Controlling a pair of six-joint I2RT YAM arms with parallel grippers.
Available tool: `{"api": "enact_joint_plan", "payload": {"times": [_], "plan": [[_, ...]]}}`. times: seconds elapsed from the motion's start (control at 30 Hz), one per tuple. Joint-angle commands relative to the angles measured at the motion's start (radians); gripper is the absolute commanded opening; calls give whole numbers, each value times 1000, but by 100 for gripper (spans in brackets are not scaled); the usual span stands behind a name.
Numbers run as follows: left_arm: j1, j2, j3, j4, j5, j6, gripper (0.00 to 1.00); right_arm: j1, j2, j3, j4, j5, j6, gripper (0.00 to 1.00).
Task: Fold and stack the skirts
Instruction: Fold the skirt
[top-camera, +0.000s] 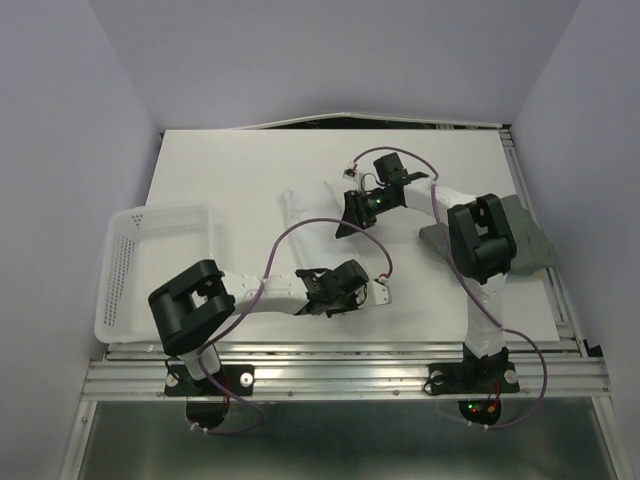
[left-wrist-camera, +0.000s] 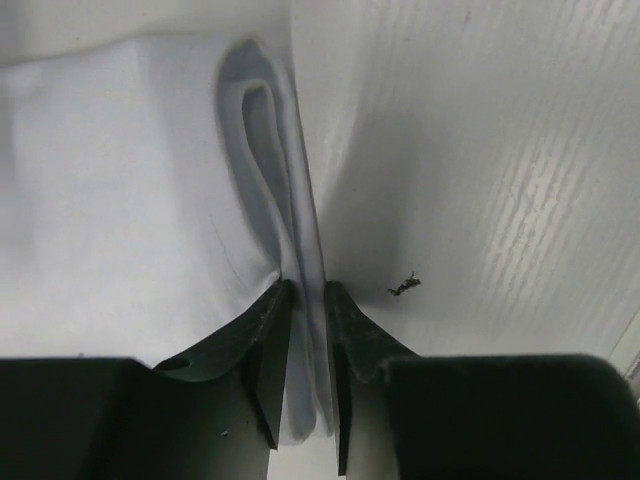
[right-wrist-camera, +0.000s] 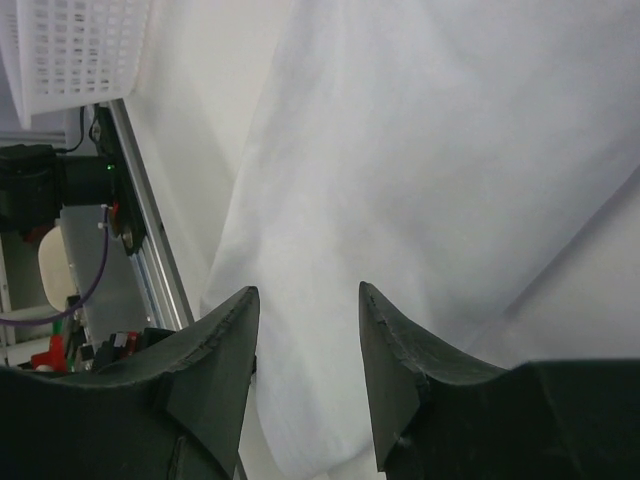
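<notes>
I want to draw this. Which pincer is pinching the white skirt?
The left pincer: it squeezes a raised fold of the white skirt. The right pincer stands open, gripping nothing.

White table (top-camera: 200, 160), pale lilac walls (top-camera: 60, 100), aluminium rail (top-camera: 350, 375) at near edge.

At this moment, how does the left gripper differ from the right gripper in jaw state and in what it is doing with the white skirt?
The left gripper has its fingers closed on a raised fold of the white skirt; the right gripper has its jaws apart and pinches nothing. The left gripper works toward the near edge of the table, the right gripper farther back. Both are at the same white skirt.
</notes>
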Motion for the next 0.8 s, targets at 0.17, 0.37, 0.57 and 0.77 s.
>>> {"api": "enact_joint_plan", "payload": {"times": [0.17,0.37,0.57,0.77], "plan": [[84,108,-3,-122,114,59,15,2,20,32,-31,7,-58,49],[84,72,26,-218,206,91,0,2,14,66,-53,29,-79,49],[84,-60,86,-382,341,100,0,2,18,149,-59,75,-90,54],[79,-146,83,-478,449,131,0,2,76,339,-54,169,-82,70]]}}
